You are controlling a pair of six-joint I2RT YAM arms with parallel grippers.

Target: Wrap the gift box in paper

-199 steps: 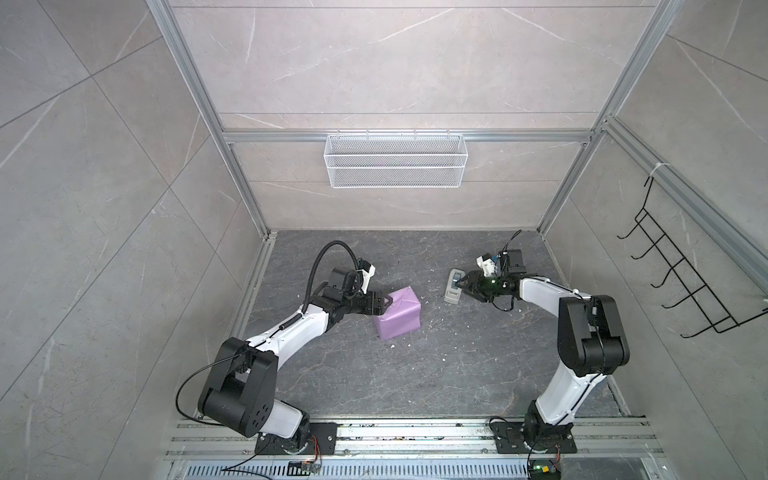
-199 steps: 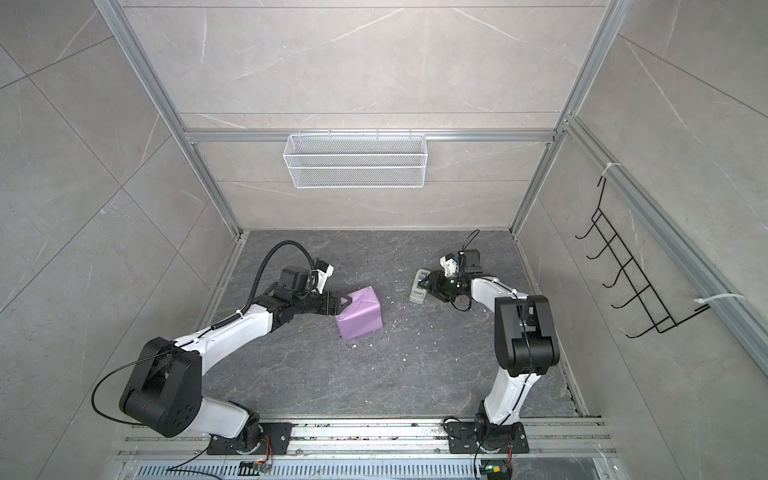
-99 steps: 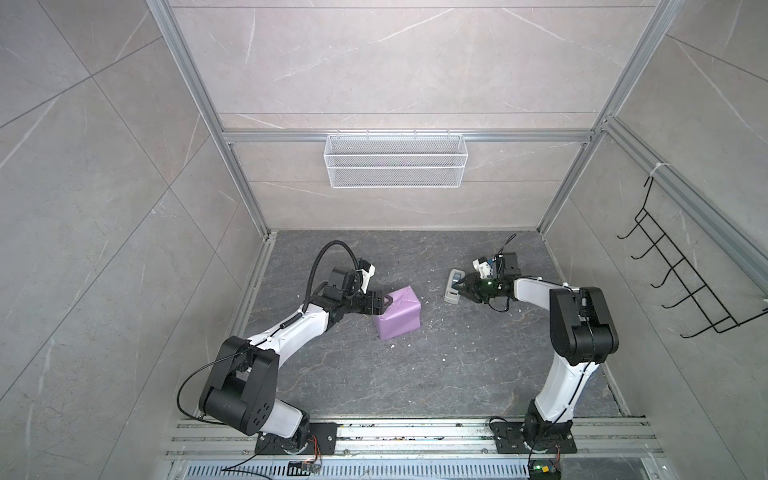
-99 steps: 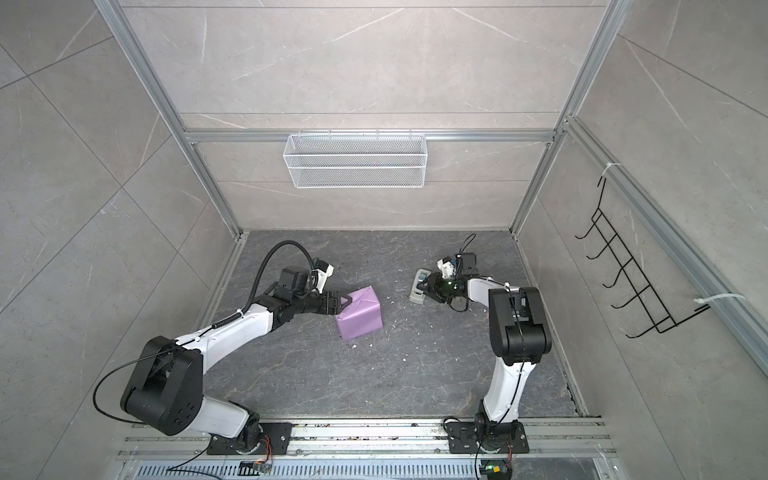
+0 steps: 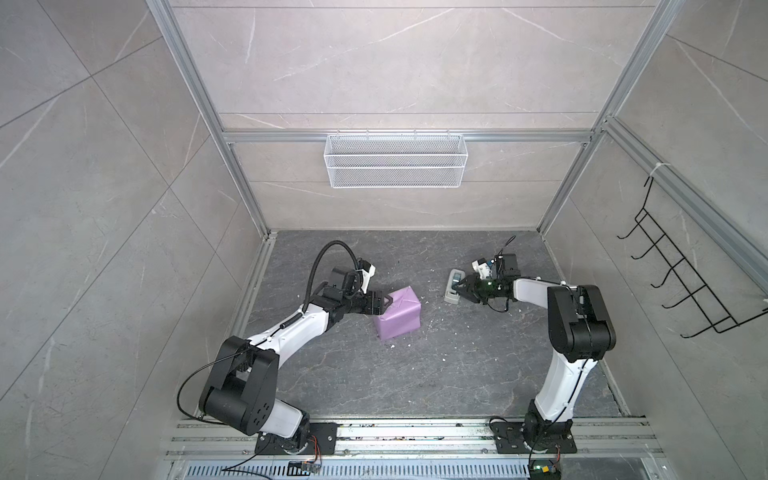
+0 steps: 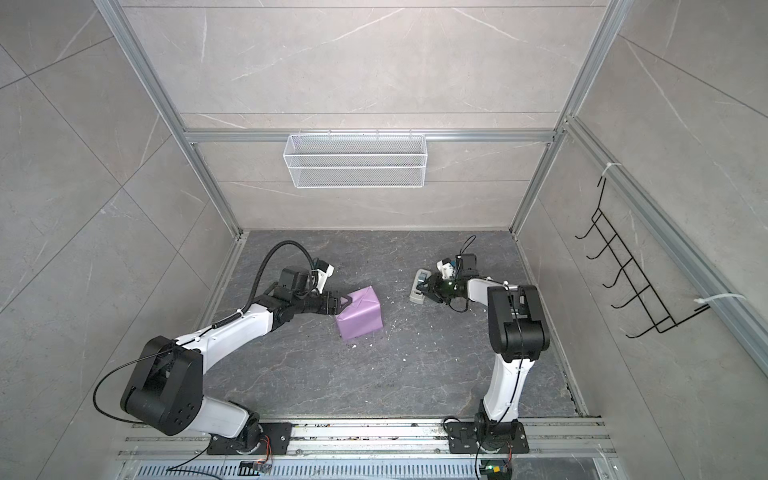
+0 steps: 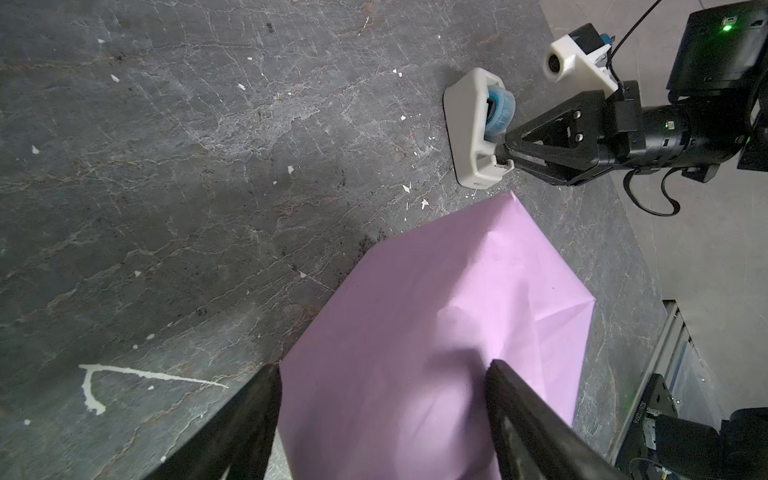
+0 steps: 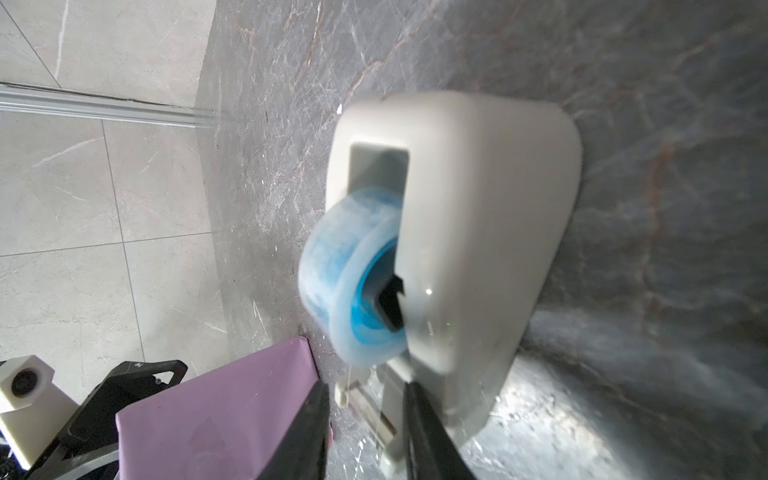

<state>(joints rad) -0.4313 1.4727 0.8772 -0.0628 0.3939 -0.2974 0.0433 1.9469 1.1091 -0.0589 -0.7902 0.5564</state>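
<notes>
**Left gripper (image 5: pixel 388 300) spread over the paper (image 5: pixel 398 312), right gripper (image 5: pixel 457 289) at the tape dispenser (image 5: pixel 450 296)**

Your left gripper's fingers (image 7: pixel 519 407) stand wide apart in the left wrist view, and lilac paper fills the gap between them. One finger sits at the sheet's edge and the other lies over it. They are not closed on anything you can see, and you cannot tell whether either presses down.

In both top views the paper is folded into a blocky bundle on the dark tabletop (image 5: pixel 457 365), left of the middle, with the left gripper at its far left corner. The gift box is inside that wrapping, and none of its own surface shows.

Your right gripper has its jaws drawn narrow about the cutter end of the grey-white tape dispenser. The dispenser stands to the right of the paper, apart from it. In the right wrist view the fingers flank the cutter, with the blue tape roll (image 8: pixel 353 282) just beyond them. That picture is blurred, so you cannot tell whether the jaws pinch tape, touch the dispenser or touch neither. Small white scraps (image 7: pixel 291 169) lie scattered over the tabletop.
</notes>
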